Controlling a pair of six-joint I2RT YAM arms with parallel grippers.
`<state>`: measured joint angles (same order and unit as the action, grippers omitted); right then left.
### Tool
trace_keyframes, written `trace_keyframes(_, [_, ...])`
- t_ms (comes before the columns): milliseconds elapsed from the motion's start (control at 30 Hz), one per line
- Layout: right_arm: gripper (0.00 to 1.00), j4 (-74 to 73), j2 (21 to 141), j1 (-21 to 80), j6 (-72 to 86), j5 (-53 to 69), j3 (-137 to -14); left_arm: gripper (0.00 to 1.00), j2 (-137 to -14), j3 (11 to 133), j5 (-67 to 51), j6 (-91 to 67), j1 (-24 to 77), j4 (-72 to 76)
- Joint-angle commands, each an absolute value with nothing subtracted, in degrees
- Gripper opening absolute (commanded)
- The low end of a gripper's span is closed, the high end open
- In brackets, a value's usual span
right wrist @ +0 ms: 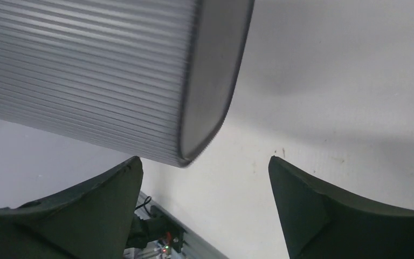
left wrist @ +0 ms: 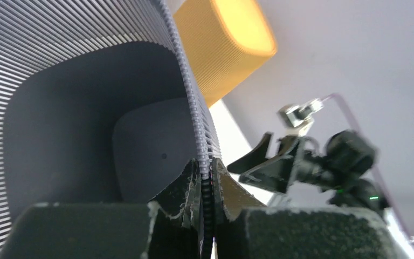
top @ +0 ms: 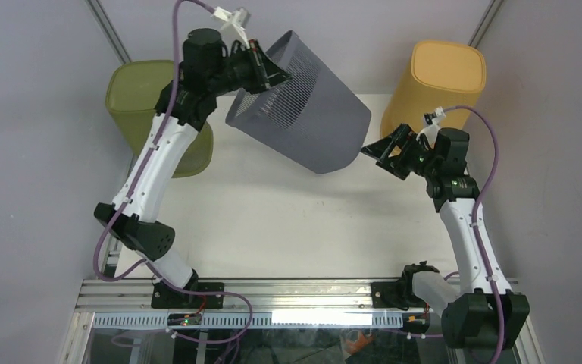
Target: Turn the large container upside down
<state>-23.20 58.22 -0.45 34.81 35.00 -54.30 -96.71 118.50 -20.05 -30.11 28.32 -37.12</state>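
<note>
Left hand (top: 271, 72) pinches the large container (top: 303, 114) by its rim wall, one finger inside, one outside, holding it tilted over the desk (top: 273, 212), mouth sideways | right hand (top: 373, 152) gapes wide just beside the container's base, probably placed to steady the flip.

The white counter (top: 273, 220) carries two containers: a green container (top: 138, 95) on the counter's far left corner and a yellow container (top: 439, 80) on its far right corner, each standing with a flat closed face upward.
</note>
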Motion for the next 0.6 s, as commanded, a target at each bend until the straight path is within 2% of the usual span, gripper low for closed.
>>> trace_keyframes(0, [0.91,-10.8,53.7,-2.1,44.7,44.4,-49.9,0.0,-90.6,112.2,-33.7,-42.7,21.7,-15.8])
trace_keyframes(167, [0.92,10.4,50.3,-2.3,59.7,48.2,-38.4,0.0,-90.4,106.1,-40.1,-51.2,20.9,-6.3])
trace_keyframes(267, [0.92,20.9,49.9,-2.2,61.7,48.2,-33.7,0.0,-90.6,104.2,-41.7,-54.4,20.9,-2.6])
trace_keyframes(567, [0.93,25.1,53.0,0.7,65.6,43.5,-34.5,0.0,-91.4,100.7,-45.0,-60.6,20.9,4.2])
